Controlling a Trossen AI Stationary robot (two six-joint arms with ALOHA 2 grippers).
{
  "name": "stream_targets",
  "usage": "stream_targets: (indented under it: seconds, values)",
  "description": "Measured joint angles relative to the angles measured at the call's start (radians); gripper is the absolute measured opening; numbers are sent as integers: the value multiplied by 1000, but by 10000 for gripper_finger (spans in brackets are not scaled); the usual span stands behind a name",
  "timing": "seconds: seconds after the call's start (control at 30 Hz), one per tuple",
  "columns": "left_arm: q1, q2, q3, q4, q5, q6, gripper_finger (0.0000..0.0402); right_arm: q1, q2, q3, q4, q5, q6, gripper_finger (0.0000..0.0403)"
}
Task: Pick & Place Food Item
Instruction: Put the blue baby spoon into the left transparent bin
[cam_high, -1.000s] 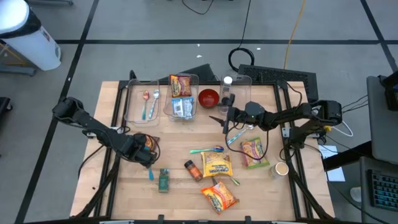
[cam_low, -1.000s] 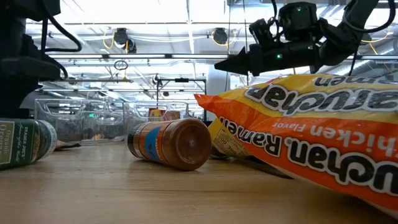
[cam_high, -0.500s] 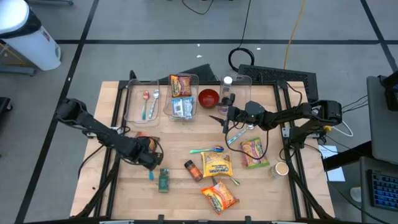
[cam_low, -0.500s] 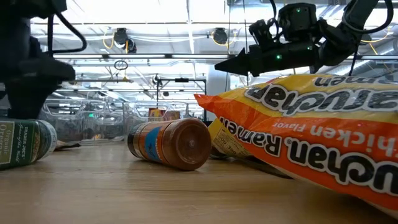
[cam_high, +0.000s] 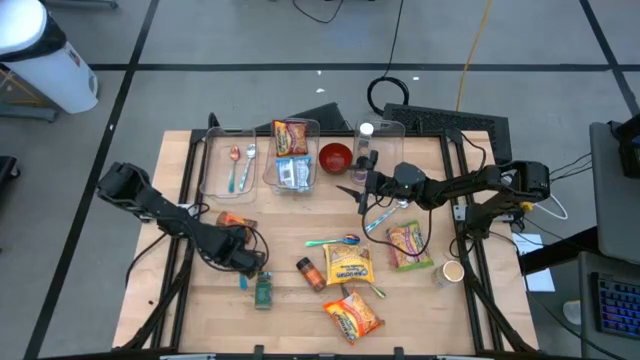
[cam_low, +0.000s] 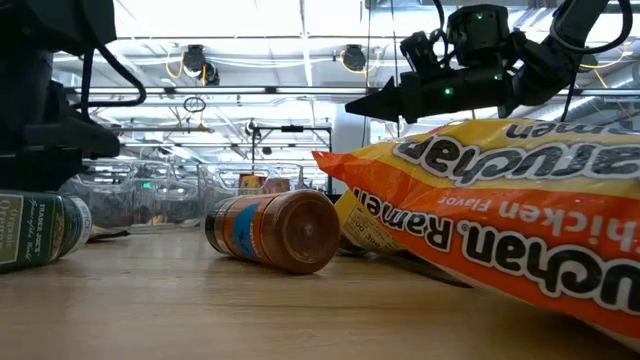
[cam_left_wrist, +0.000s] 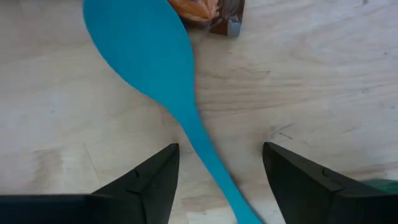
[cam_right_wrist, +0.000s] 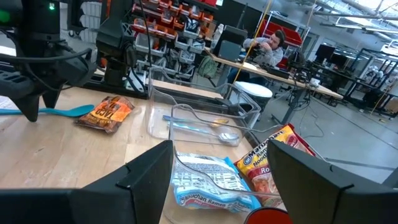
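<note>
My left gripper points down over the table's near left part, open, low over a blue spoon that lies flat on the wood. Its fingers stand on either side of the spoon's handle without touching it. An orange snack packet lies just beyond the spoon's bowl, and a green spice jar lies on its side next to the gripper. My right gripper hangs level above the table's middle, open, with nothing between its fingers.
A brown spice jar and three ramen packets lie at the near middle. Clear bins hold spoons and ramen packets at the far edge, beside a red bowl. A cup stands near right.
My left gripper has moved toward the table's near edge and a little to the right, sinking lower over the blue spoon next to the green jar. The spoon and the other things have stayed where they were.
</note>
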Motion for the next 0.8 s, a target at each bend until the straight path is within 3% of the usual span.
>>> stream_targets:
  seconds: [0.8]
  values:
    - [0,-2,-14,-50,-1,41,34,0,0,0,0,0,18,251]
